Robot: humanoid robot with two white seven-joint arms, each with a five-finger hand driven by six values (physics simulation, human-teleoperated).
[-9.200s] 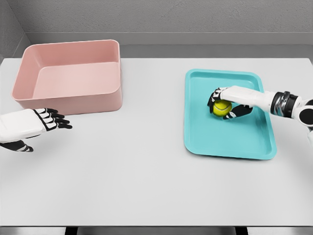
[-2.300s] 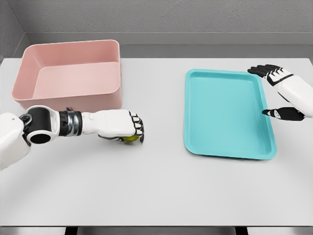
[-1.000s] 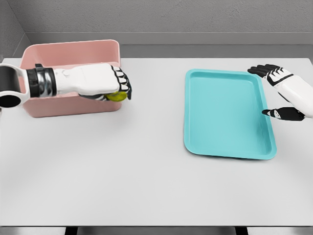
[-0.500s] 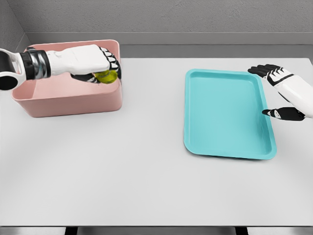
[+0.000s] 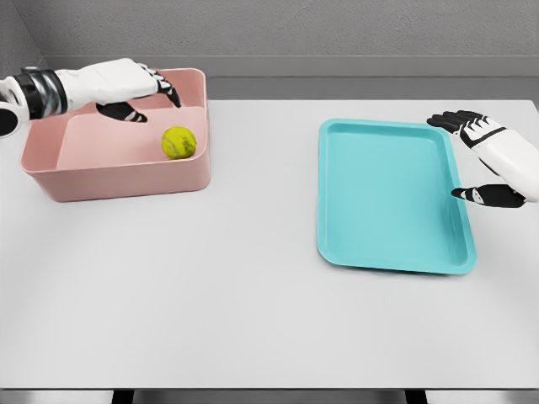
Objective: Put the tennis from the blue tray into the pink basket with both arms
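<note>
The yellow-green tennis ball lies inside the pink basket, close to its right wall. My left hand hovers over the basket's back part, above and left of the ball, fingers spread and holding nothing. The blue tray sits at the right of the table with nothing in it. My right hand hangs open beside the tray's upper right corner, fingers relaxed, touching nothing.
The grey table spreads wide in front of the basket and the tray. A grey wall runs along the table's far edge, behind the basket.
My left hand has let go of the ball and drawn back up and to the left. The ball has dropped into the basket. The right hand has stayed where it was.
</note>
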